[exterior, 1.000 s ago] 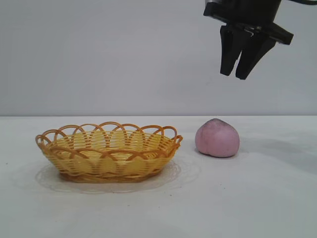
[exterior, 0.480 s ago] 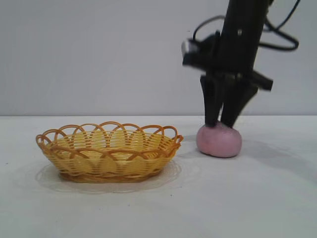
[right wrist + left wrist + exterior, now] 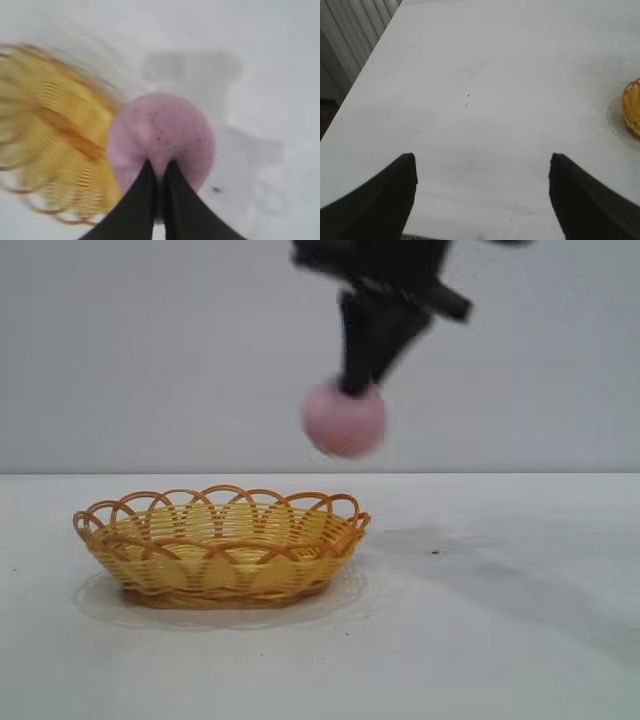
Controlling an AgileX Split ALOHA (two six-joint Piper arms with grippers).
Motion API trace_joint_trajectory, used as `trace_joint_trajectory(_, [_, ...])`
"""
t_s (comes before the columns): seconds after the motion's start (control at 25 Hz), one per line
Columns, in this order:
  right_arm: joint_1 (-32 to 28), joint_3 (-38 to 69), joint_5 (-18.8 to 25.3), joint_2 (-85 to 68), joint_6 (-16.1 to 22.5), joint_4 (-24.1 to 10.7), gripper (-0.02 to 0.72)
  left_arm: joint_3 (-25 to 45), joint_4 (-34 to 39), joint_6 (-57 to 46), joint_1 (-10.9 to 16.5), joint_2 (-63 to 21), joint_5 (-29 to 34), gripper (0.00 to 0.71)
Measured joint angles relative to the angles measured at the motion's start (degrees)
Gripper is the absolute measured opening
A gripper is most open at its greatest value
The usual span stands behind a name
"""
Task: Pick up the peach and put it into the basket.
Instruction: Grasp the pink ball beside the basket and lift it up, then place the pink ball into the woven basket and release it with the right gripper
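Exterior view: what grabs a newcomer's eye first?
The peach in mid-air, pinched at its top by the right hand, above the right end of the basket. The basket sits on the white table. The left hand is open over bare table, off to the side.

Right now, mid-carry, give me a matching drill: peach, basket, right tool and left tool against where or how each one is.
Things:
1. peach
2. basket
3. right tool
4. left tool

States:
A. resting on the table, nothing inside
B. open above bare table
C. in the air, above the basket's right end
D. shut on the fruit's top

Pairs: 1-C, 2-A, 3-D, 4-B
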Motion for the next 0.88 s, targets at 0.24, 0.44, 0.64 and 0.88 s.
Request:
trace_joint_trajectory(0.24, [4.3, 0.0, -0.3, 3.3, -0.9, 1.5, 0.000, 0.0, 0.0, 0.0, 0.0, 0.0, 0.0, 0.485])
trace_joint_trajectory(0.44, [5.0, 0.0, -0.8, 8.1, -1.4, 3.2, 0.000, 0.0, 0.0, 0.0, 0.0, 0.0, 0.0, 0.485])
trace_joint_trajectory(0.64, [5.0, 0.0, -1.8, 10.9, -1.6, 5.0, 0.000, 0.0, 0.0, 0.0, 0.0, 0.0, 0.0, 0.485])
trace_joint_trajectory(0.88, [5.2, 0.0, -1.7, 11.1, -1.3, 6.8, 0.220, 0.0, 0.0, 0.0, 0.0, 0.0, 0.0, 0.485])
